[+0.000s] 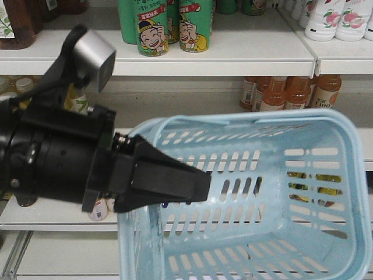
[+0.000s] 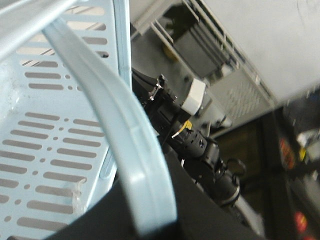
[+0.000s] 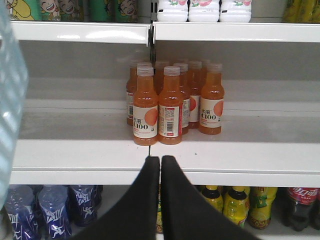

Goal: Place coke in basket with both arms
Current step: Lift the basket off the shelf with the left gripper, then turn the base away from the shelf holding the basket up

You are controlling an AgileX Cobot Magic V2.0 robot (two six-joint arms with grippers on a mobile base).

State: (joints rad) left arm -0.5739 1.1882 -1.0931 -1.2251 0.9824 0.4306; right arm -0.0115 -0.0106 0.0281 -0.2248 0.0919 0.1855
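Observation:
The light blue basket (image 1: 326, 192) hangs tilted in front of the shelves, its open side facing the front camera and nothing inside. My left gripper (image 1: 201, 186) reaches in from the left at the basket's near rim. In the left wrist view the left gripper (image 2: 150, 222) is shut on the basket's hoop handle (image 2: 107, 115), beside the slotted wall (image 2: 45, 145). My right gripper (image 3: 160, 159) is shut on nothing and points at a shelf edge, with the basket (image 3: 10, 100) at its far left. The right arm (image 2: 200, 145) shows behind the handle. The coke is in view at the bottom right of the right wrist view.
White store shelves (image 3: 225, 162) fill the background. Orange drink bottles (image 3: 165, 107) stand straight ahead of the right gripper. Below them are blue bottles (image 3: 50, 205), yellow-green bottles (image 3: 240, 202) and a dark cola bottle with a red label (image 3: 302, 200). Green cans (image 1: 152, 29) stand higher up.

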